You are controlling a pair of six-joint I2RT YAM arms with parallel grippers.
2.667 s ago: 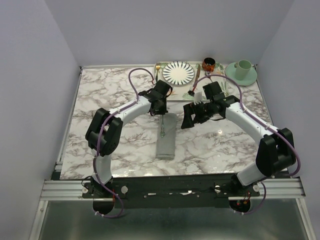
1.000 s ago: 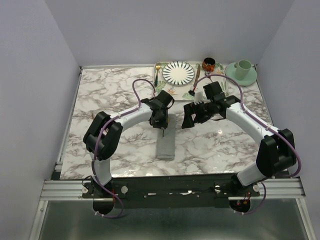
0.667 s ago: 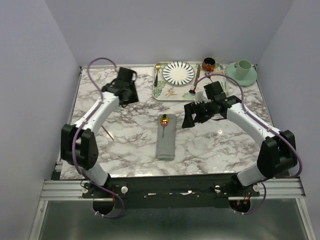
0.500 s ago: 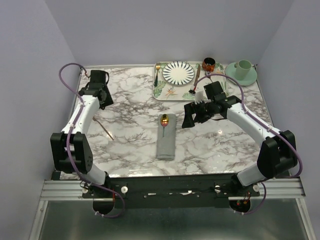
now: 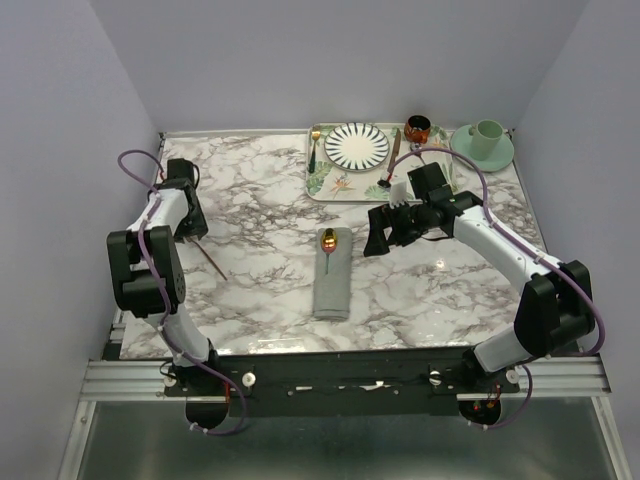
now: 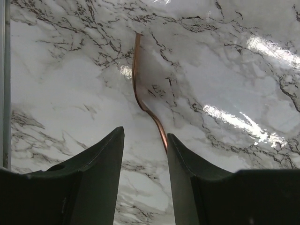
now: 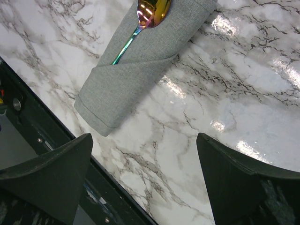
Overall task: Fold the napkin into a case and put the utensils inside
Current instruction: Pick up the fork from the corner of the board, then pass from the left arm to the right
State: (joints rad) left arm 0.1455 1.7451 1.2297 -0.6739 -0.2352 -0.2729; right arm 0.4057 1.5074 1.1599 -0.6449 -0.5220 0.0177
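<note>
The grey napkin lies mid-table, folded into a narrow case. The spoon is tucked into it, with its gold bowl and part of the thin handle sticking out at the far end. The copper-pink fork lies bare on the marble at the left. My left gripper hovers over it, open, and the fork runs up from beside the right finger with nothing held. My right gripper is wide open just right of the case, also empty.
A leaf-patterned tray at the back holds a striped plate, a dark-handled gold fork and a knife. A mint cup on a saucer and a small dark cup stand at the back right. The table's metal left rail is close to my left gripper.
My left arm left the spoon in the case and swung away to the far left, down over the fork, its jaws spreading wider. The right arm has not moved.
</note>
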